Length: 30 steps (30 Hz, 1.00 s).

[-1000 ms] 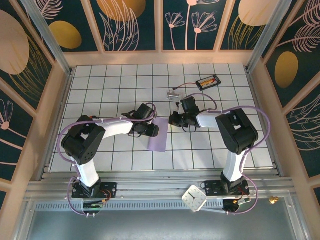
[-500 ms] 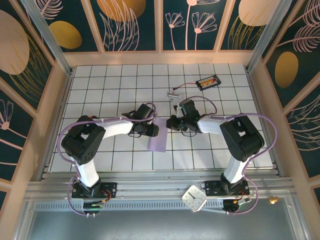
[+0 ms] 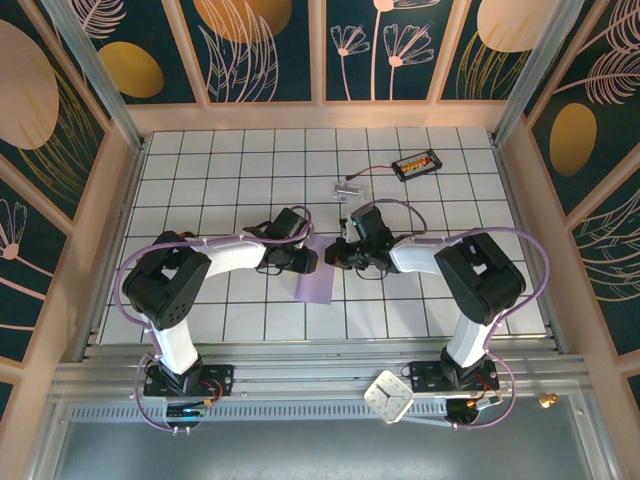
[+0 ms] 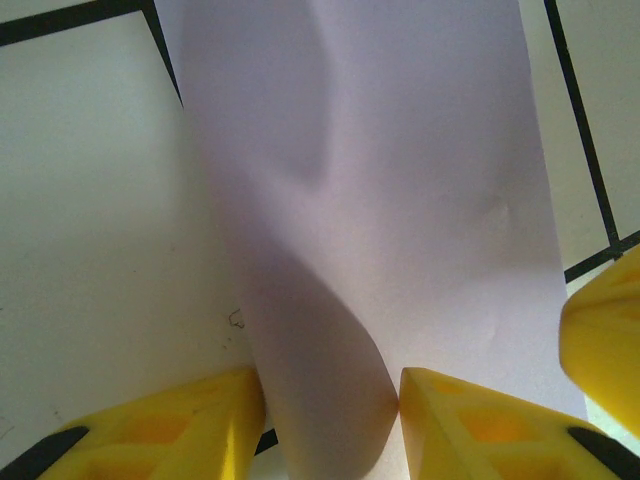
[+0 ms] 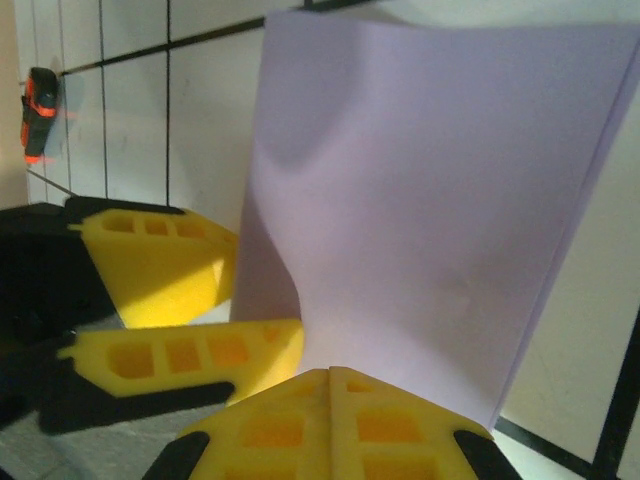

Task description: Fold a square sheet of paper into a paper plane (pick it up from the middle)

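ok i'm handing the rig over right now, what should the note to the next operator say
Left gripper: part open around a raised bulge of the sheet, fingers touching it on both sides.
Right gripper: shut, tips at the sheet's near edge; I cannot tell whether it pinches the paper.
Sheet: mid-table between the two grippers, looks doubled over lengthwise, partly lifted.
Done: left gripper placed at the sheet, first fold apparently started.
Left: press the crease, then all remaining folds; no plane shape yet.
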Motion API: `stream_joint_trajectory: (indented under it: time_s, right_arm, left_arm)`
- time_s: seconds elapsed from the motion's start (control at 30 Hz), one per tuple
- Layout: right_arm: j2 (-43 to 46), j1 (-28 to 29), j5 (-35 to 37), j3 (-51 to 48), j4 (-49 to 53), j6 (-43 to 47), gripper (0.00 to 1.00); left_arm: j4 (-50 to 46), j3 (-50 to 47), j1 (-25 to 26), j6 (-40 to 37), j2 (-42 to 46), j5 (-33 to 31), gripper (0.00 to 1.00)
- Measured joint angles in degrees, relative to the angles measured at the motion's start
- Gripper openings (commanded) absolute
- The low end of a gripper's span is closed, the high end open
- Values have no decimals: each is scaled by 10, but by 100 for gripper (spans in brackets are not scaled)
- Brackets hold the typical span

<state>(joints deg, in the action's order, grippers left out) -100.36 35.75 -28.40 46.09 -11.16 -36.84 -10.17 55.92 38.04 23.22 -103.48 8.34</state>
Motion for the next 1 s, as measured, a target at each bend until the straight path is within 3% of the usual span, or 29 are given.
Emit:
stream_joint_trajectory:
  time_s: [0.57, 0.87, 1.0]
  right_arm:
    - [-34, 3, 7, -8, -11, -6, 0]
    - [-34, 3, 9, -9, -11, -6, 0]
    - [-34, 3, 9, -10, -13, -4, 0]
  left_arm:
    - [1, -1, 1, 2, 1, 0, 44]
    - [1, 1, 8, 15, 7, 1, 61]
    - [-12, 4, 9, 15, 13, -28, 64]
